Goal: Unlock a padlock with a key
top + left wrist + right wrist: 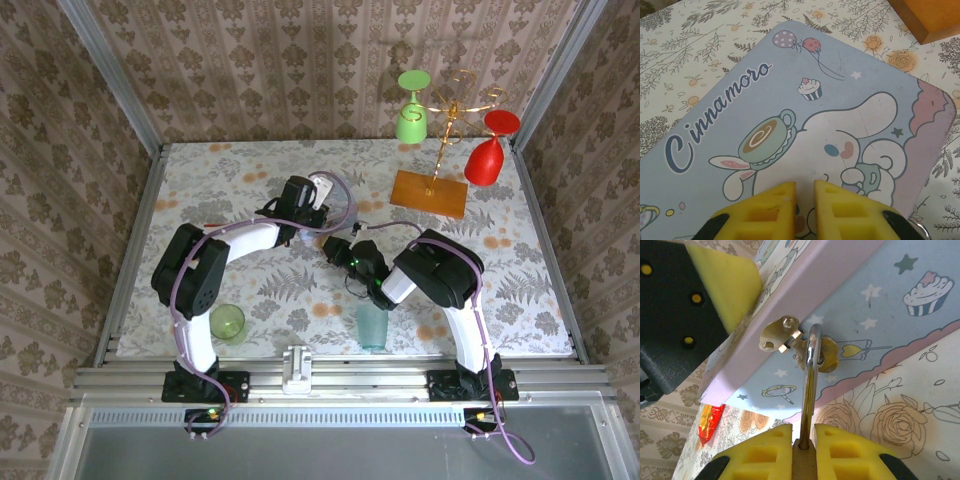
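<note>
While your right hand clamps the padlock on the blue tin, your left hand sits nearly closed.

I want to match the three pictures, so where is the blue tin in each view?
Top external: blue tin near centre, mostly hidden under the left gripper.
Left wrist: its lid lies from lower left to upper right.
Right wrist: its side, upper right, behind the padlock.
Shared landmark: the left gripper, at the lid.
</note>
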You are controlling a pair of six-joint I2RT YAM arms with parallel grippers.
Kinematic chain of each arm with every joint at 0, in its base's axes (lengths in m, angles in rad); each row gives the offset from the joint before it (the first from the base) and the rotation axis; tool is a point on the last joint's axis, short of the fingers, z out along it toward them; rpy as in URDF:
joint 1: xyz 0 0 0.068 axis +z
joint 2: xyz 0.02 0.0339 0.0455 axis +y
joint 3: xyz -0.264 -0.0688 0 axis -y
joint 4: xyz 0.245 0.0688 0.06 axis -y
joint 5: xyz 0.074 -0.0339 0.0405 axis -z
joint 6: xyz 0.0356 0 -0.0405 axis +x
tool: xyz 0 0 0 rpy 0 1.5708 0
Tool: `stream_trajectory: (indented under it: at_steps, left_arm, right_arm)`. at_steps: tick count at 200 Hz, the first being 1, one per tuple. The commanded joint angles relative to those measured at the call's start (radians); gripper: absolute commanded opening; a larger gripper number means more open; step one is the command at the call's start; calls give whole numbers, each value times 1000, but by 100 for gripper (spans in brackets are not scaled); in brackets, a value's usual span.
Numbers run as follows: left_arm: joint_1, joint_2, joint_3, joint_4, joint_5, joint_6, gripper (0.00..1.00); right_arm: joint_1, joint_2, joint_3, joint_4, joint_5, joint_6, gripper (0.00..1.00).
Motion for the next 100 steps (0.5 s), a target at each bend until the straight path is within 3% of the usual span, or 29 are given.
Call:
stream_trajectory:
  at_steps: [1,100]
  left_arm:
    - [-1,26,-53,-169,5,36,14]
    - [-19,22,-99,-138,-36,92,10]
  right_arm:
    - [-43,10,15,88,63,-11,0]
    - [-52,-11,51,86,19,-59,0]
